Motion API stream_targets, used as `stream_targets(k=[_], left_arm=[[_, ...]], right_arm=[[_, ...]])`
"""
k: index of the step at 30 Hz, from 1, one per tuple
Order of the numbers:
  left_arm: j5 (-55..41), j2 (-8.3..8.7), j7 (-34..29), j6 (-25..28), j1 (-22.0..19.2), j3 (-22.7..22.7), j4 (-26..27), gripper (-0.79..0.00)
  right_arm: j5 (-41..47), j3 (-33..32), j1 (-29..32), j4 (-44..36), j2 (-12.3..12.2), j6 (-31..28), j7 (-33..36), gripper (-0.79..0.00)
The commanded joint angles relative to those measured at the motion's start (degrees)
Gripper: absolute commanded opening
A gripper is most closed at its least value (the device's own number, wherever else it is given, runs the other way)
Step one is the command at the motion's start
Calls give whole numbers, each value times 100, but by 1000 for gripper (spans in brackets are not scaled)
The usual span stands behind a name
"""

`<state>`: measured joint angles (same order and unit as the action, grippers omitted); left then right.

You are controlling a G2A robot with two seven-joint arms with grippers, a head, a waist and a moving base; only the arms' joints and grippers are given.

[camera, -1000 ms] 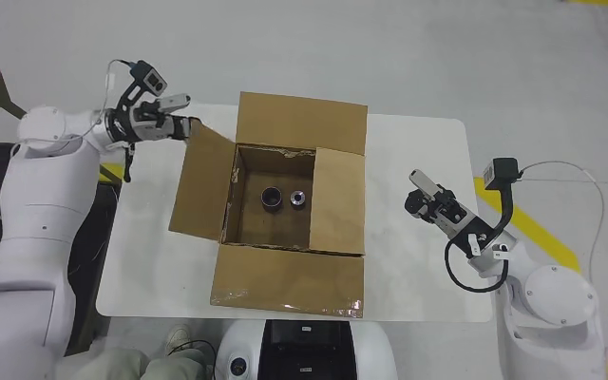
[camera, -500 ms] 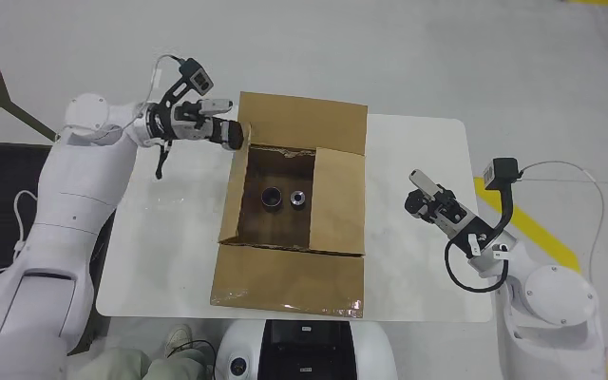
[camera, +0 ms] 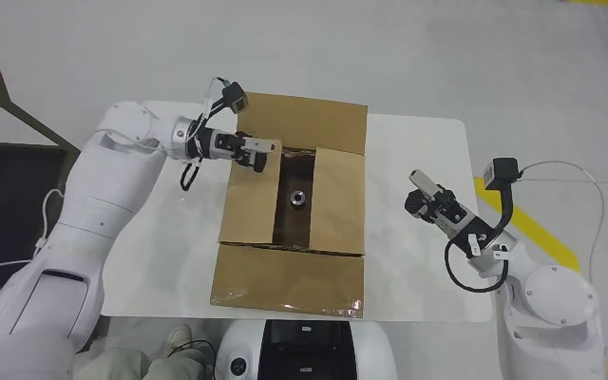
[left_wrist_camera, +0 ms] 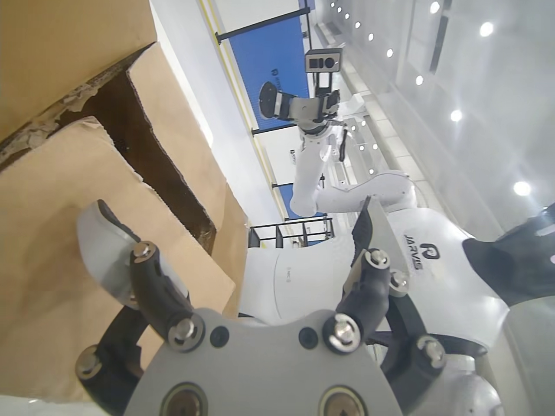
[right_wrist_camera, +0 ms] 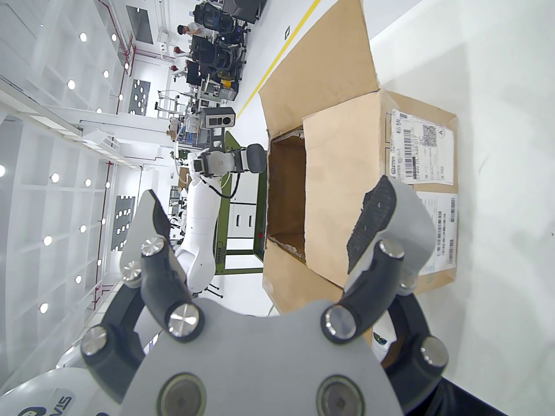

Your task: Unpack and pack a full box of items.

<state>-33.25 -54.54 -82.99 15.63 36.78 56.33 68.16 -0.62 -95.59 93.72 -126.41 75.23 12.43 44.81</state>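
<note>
A brown cardboard box (camera: 290, 275) stands mid-table. Its back flap (camera: 302, 122) and front flap lie open outward. The right flap (camera: 339, 199) is folded in over the opening. The left flap (camera: 249, 204) is also folded over, and my left gripper (camera: 261, 152) sits open at its far end; in the left wrist view one finger (left_wrist_camera: 104, 235) rests against the flap's cardboard (left_wrist_camera: 52, 201). In the gap between the flaps lies a small metal cylinder (camera: 297, 199). My right gripper (camera: 423, 201) hangs open and empty above the table, right of the box (right_wrist_camera: 347, 153).
The white table (camera: 418, 275) has bare room right of the box and a narrower strip on its left. The box side facing my right gripper carries printed labels (right_wrist_camera: 416, 149).
My left gripper has swung right, taking the left flap from lying outward to folded over the opening. The flap now covers one of the two items inside. The right arm is still.
</note>
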Motion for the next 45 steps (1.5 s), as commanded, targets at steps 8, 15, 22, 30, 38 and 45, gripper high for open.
stream_targets(k=[8,15,22,30,38,45], left_arm=[[485,20,266,26,191,7,268,0],[1013,43,406,138,225,18,399,0],[1083,87,442,67,314,158,547,0],[548,215,214,-17,226,815,399,0],[473,356,-146,97,134,1343,-21,0],[565,493,-490,77,-7,1669,-403,0]], right_arm=[[0,0,0,0,0,0,0,0],[0,0,0,0,0,0,0,0],[0,0,0,0,0,0,0,0],[0,0,0,0,0,0,0,0],[0,0,0,0,0,0,0,0],[0,0,0,0,0,0,0,0]])
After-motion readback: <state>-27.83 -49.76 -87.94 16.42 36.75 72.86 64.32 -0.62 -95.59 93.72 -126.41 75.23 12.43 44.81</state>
